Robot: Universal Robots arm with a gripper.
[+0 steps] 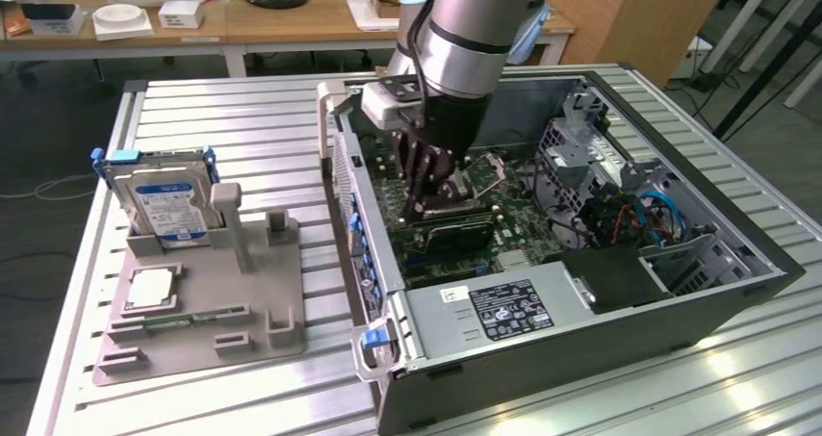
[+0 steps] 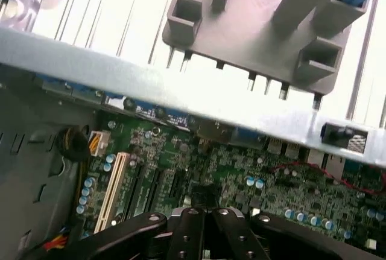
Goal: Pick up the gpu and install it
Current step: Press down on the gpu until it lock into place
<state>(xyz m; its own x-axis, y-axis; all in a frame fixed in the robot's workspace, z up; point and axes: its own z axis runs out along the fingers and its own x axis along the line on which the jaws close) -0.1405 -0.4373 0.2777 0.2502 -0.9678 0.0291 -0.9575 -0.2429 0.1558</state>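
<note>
My gripper (image 1: 430, 203) reaches down into the open computer case (image 1: 719, 292), right over the green motherboard (image 1: 521, 219). Its fingers are shut, and the gpu (image 1: 452, 232), a dark flat card, stands on the board just beside the tips. In the wrist view the black fingers (image 2: 181, 224) meet at the gripper (image 2: 205, 215), with their small dark tips over the board. A white slot (image 2: 114, 190) and dark slots run alongside on the motherboard (image 2: 289, 187).
On the exterior view's left a grey holder (image 1: 257, 311) carries a silver hard drive (image 1: 165, 205) with a blue-white label and a square chip (image 1: 152, 287). A labelled power supply (image 1: 507, 306) and blue cables (image 1: 655, 210) crowd the case. The case wall (image 2: 181, 85) passes close by.
</note>
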